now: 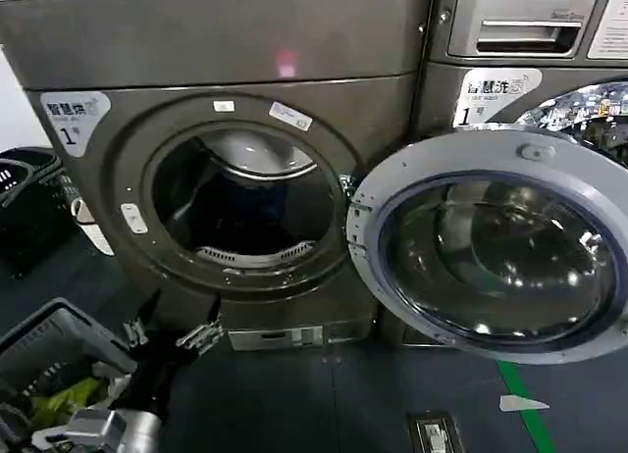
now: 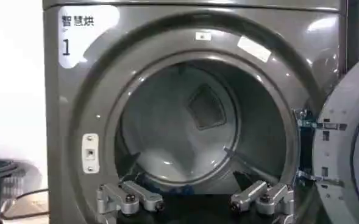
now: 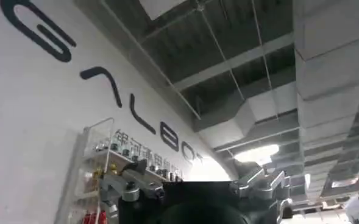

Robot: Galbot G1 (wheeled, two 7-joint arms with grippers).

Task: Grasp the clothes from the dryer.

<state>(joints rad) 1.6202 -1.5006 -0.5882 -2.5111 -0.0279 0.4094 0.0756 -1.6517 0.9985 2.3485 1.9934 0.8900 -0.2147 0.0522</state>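
Note:
The bronze-grey dryer (image 1: 245,51) with the "1" label stands straight ahead, its silver-rimmed glass door (image 1: 491,242) swung open to the right. Deep in the porthole, a small patch of dark blue clothes (image 2: 180,190) lies at the drum's front lip; the drum (image 1: 240,203) looks dark and mostly bare. My left gripper (image 1: 169,333) hovers low in front of the dryer, below the porthole, open with nothing between its fingers (image 2: 130,199). My right gripper (image 3: 197,196) points up at the ceiling, away from the dryer, fingers spread apart and empty.
A grey LG machine (image 1: 530,22) stands to the right behind the open door. A grey basket (image 1: 49,340) holding a yellow-green cloth (image 1: 64,396) sits at lower left, a black basket (image 1: 25,198) farther left. Green tape (image 1: 525,414) marks the floor.

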